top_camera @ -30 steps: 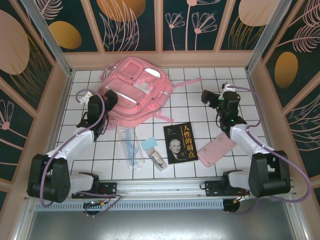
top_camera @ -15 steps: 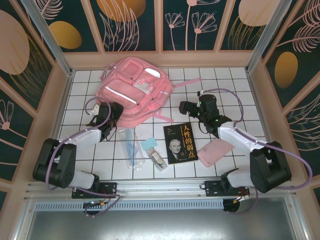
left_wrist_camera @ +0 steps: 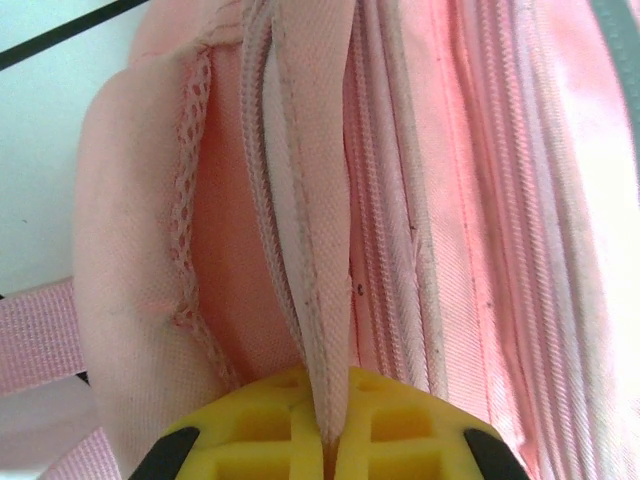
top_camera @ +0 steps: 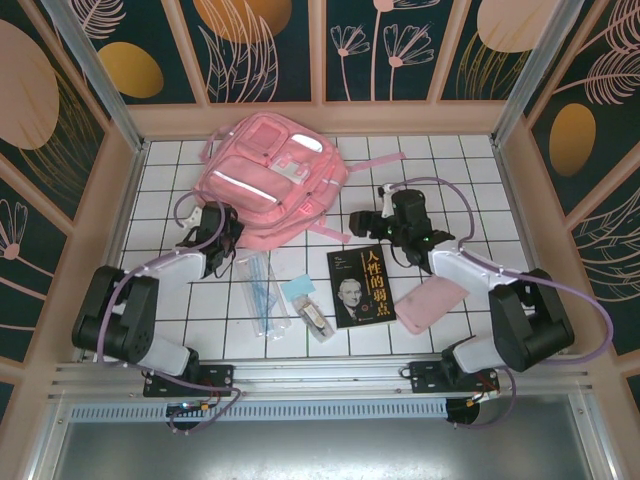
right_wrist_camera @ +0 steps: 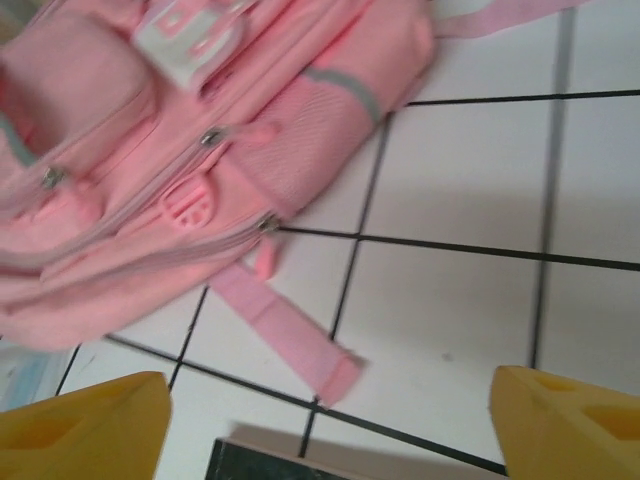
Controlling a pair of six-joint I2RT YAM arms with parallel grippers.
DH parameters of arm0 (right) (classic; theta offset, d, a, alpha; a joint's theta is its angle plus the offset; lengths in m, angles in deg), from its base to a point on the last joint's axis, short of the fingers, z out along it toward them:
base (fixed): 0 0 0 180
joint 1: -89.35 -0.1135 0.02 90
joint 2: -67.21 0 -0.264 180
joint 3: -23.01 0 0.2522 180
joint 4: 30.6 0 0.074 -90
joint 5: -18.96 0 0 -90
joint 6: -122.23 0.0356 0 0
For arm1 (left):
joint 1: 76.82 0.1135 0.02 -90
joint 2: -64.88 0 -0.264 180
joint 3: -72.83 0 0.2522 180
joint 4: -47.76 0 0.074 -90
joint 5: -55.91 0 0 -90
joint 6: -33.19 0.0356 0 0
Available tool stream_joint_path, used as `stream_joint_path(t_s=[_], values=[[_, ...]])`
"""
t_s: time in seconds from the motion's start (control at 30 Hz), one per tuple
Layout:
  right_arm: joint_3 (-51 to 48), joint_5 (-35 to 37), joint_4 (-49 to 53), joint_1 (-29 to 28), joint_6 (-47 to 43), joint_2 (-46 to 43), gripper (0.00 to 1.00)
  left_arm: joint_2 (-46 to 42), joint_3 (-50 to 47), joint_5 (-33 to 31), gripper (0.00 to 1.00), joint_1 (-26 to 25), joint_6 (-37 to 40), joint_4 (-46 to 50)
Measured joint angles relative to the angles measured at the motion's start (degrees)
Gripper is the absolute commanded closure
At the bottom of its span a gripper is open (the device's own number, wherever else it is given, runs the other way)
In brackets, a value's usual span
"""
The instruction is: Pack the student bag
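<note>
The student bag (top_camera: pixel 270 175) lies flat at the back of the tiled table, pink with white stripes. My left gripper (top_camera: pixel 228 232) is at its lower left edge. In the left wrist view the yellow fingers (left_wrist_camera: pixel 250 430) are shut on a seamed fold of the student bag (left_wrist_camera: pixel 320 250), my left gripper (left_wrist_camera: pixel 330 405) pinching it. My right gripper (top_camera: pixel 362 222) hovers right of the bag's lower corner. In the right wrist view my right gripper (right_wrist_camera: pixel 325 420) is open above a loose pink strap (right_wrist_camera: pixel 290 335), with the student bag (right_wrist_camera: pixel 150 150) at upper left.
A black book (top_camera: pixel 360 287) lies in front of the bag, its corner (right_wrist_camera: pixel 260 462) under my right gripper. A flat pink pouch (top_camera: pixel 432 303) sits to its right. A clear plastic bag (top_camera: pixel 262 290) and a small light-blue packet (top_camera: pixel 303 298) lie to its left.
My left gripper has closed on the bag's edge fabric. The right arm swung left and down towards the bag's strap, its jaws narrowing slightly. The bag shifted a little.
</note>
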Motion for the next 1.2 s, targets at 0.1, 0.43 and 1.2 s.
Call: stream_joint_path(t_s=[0.1, 0.43, 1.2], values=[[2.3, -4.8, -1.4, 0.0, -2.6, 5.3, 0.32, -5.1, 0.3, 1.1, 1.0, 0.0, -0.5, 1.7], [12.2, -17.9, -8.1, 0.0, -3.8, 21.7, 0.5, -12.2, 0.9, 2.9, 1.0, 0.0, -3.3, 3.9], [10.3, -21.4, -28.5, 0.0, 3.4, 31.2, 0.46, -14.1, 5.8, 5.0, 1.0, 0.0, -9.5, 8.7]])
